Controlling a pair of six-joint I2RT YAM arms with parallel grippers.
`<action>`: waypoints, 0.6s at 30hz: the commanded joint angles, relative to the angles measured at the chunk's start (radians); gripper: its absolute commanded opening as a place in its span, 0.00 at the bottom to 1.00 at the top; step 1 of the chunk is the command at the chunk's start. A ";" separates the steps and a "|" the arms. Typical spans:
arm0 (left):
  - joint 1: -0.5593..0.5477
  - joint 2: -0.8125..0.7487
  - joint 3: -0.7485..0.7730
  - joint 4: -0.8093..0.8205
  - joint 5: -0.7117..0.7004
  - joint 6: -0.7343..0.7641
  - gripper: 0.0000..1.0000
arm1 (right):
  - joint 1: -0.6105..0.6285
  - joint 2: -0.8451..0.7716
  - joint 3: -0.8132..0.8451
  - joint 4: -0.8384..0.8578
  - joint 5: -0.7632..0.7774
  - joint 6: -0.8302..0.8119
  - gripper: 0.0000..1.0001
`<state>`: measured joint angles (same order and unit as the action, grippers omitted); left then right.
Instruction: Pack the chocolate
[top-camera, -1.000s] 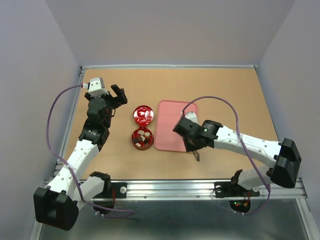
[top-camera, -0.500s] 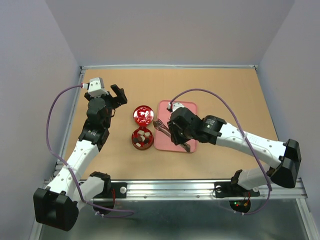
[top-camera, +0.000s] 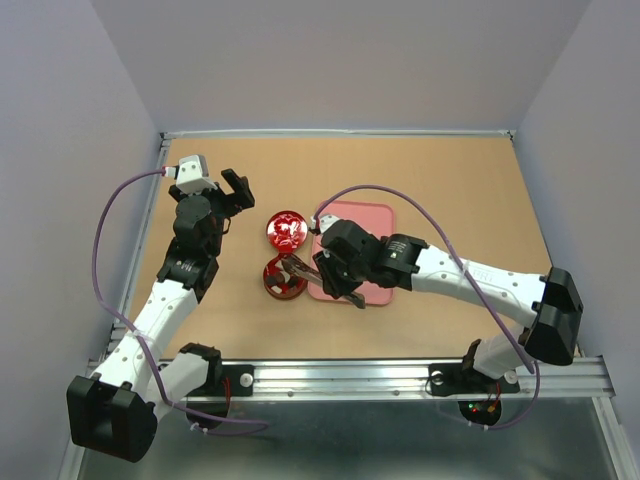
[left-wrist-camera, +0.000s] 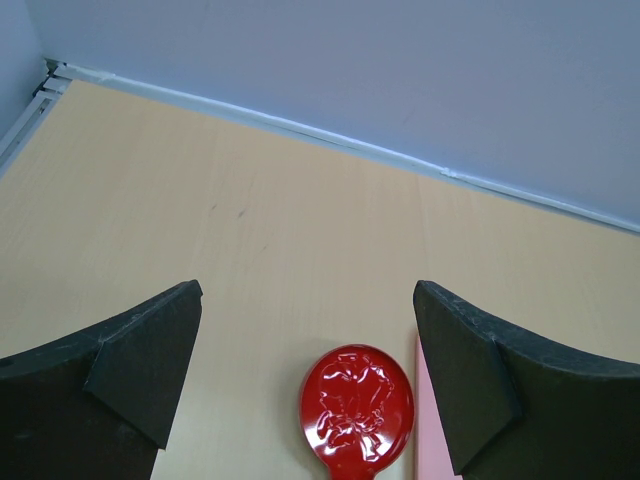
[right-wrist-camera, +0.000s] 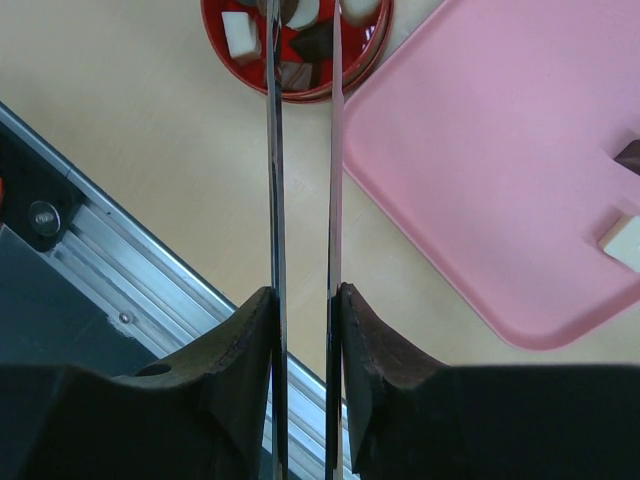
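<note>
Left gripper (left-wrist-camera: 307, 298): you see it spread wide; red lid (left-wrist-camera: 357, 410) lower centre.
Right gripper (right-wrist-camera: 303, 300): narrow, clamping tweezers (right-wrist-camera: 272, 150); tips reach the chocolate (right-wrist-camera: 238, 32) in the tin (right-wrist-camera: 352, 70), frame top.

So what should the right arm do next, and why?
Probably ease the right gripper so the tweezers release the pale piece seemingly pinched at their tips: they sit over the open red tin, which already holds chocolates. More wait on the pink tray.

chocolate (right-wrist-camera: 238, 33) in tin (top-camera: 269, 283), lid (top-camera: 287, 231) behind it, tray (top-camera: 372, 215) to its right
</note>
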<state>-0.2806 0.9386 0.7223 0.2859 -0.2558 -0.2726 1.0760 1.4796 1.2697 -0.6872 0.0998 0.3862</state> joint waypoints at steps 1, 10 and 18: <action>-0.005 -0.011 0.049 0.032 -0.010 -0.002 0.99 | 0.013 -0.004 0.031 0.054 -0.012 -0.021 0.20; -0.005 -0.011 0.049 0.033 -0.007 -0.002 0.99 | 0.013 -0.001 0.019 0.043 0.012 -0.006 0.22; -0.005 -0.014 0.051 0.030 -0.011 -0.005 0.99 | 0.013 0.008 0.020 0.032 0.021 -0.007 0.37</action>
<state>-0.2806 0.9386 0.7223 0.2859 -0.2581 -0.2726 1.0760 1.4818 1.2697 -0.6876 0.1013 0.3843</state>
